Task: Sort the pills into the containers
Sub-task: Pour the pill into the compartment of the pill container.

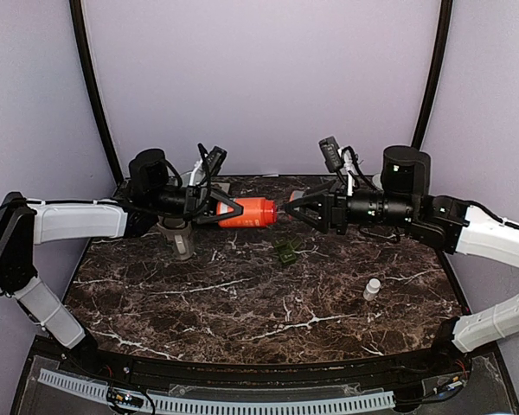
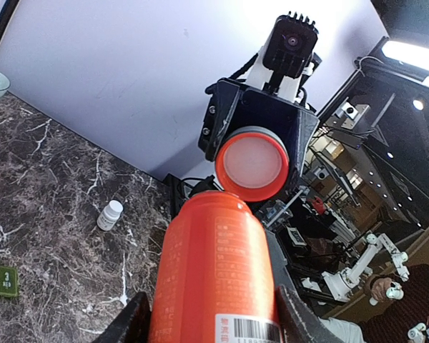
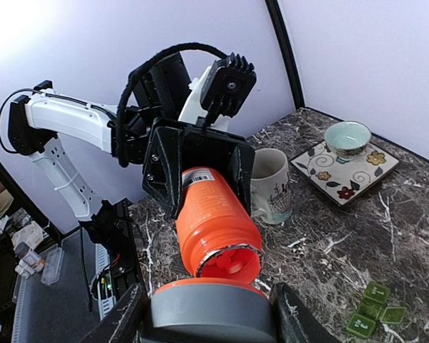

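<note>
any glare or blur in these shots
Left wrist: wall blown out along the top, orange plastic pill bottle sharp; right wrist: glare washes the top-left corner, grey-rimmed cap close and slightly soft; top external: evenly lit, sharp.

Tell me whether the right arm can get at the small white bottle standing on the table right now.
Probably reachable, but not graspable yet. The small white bottle stands alone on the table on that arm's side. However, the right gripper is shut on the cap of the orange bottle.
</note>
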### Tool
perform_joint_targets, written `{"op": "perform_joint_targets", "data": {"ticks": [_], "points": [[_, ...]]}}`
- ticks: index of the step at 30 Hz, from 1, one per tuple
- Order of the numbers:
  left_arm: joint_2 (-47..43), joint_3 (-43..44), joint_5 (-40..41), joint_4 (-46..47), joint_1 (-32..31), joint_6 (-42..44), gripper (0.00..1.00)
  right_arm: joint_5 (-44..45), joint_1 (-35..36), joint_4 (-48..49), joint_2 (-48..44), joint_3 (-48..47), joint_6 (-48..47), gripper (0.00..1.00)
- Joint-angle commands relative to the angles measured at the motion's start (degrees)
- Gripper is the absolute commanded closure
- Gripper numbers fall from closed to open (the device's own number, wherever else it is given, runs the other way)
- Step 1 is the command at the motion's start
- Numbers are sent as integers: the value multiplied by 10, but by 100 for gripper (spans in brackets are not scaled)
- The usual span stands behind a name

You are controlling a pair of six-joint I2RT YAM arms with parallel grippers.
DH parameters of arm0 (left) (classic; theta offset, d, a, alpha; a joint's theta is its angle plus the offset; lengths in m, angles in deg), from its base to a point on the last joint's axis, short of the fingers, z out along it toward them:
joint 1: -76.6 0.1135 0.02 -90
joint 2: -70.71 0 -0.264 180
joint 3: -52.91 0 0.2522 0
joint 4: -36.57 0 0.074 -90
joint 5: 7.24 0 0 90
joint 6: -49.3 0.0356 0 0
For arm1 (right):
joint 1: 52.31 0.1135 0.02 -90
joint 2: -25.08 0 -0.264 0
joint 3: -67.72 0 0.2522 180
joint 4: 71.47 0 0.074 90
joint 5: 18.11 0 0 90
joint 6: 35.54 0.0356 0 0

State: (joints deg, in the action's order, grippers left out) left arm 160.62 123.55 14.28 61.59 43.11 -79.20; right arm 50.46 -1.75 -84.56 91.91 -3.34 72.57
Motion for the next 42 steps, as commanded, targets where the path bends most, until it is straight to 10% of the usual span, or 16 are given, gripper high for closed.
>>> {"op": "perform_joint_targets", "data": {"ticks": [1, 42], "points": [[-22, -6, 74, -28, -10, 52, 100, 69, -5, 11, -32, 26, 8, 73], [192, -109, 320, 268, -53, -16, 100, 189, -11, 21, -162, 165, 42, 74]]}}
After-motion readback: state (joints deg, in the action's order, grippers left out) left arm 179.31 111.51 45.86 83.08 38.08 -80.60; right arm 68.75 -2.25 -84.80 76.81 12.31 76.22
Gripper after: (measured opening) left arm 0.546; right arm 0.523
